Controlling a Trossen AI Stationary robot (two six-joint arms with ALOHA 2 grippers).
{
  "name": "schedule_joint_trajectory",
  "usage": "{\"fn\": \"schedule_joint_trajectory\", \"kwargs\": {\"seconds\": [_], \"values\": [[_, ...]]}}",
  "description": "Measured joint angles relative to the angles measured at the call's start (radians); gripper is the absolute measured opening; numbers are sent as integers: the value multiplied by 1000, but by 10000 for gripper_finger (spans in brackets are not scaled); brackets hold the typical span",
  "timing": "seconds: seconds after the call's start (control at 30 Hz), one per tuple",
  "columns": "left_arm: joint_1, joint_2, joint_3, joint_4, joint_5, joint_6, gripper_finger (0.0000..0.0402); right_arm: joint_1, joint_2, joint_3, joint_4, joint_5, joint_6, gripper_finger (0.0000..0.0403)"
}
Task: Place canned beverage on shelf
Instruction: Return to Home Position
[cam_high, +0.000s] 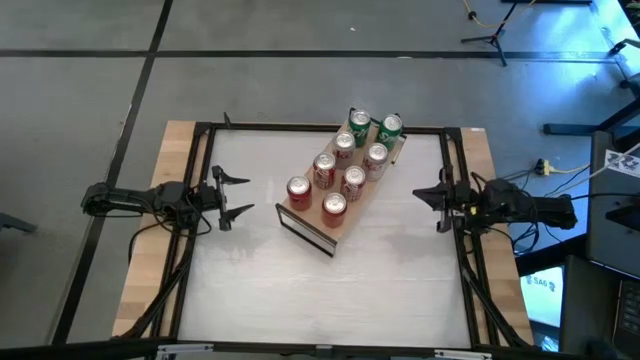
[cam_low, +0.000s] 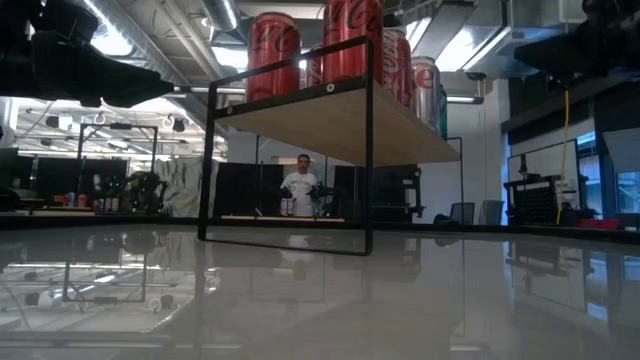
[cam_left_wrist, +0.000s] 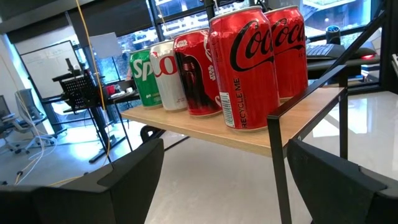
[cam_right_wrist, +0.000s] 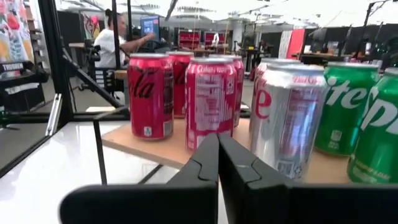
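The shelf (cam_high: 307, 229), a light-wood board on a dark metal frame, stands slantwise at the table's middle. Several cans stand upright on it in two rows: red ones (cam_high: 298, 191) at the near end, silver ones (cam_high: 375, 157) in the middle, green ones (cam_high: 359, 120) at the far end. My left gripper (cam_high: 240, 196) is open and empty left of the shelf; its wrist view (cam_left_wrist: 224, 186) faces the red cans (cam_left_wrist: 242, 68). My right gripper (cam_high: 420, 194) is shut and empty right of the shelf, facing the cans (cam_right_wrist: 211, 99) in its wrist view (cam_right_wrist: 217, 146).
The white tabletop (cam_high: 380, 270) lies bare in front of the shelf and on both sides of it. The low view shows the shelf board's underside (cam_low: 340, 125) raised on its frame. A person (cam_low: 303, 185) stands in the room beyond the table.
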Motion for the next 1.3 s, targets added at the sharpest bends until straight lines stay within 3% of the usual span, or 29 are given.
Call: {"fn": "schedule_joint_trajectory", "kwargs": {"seconds": [0.27, 0.8, 1.3], "values": [[0, 0, 0, 0, 0, 0, 330, 1, 0, -2, -25, 0, 15, 1], [0, 0, 0, 0, 0, 0, 330, 0, 0, -188, 172, 18, -7, 1], [0, 0, 0, 0, 0, 0, 330, 0, 1, -191, 177, 24, -27, 1]]}}
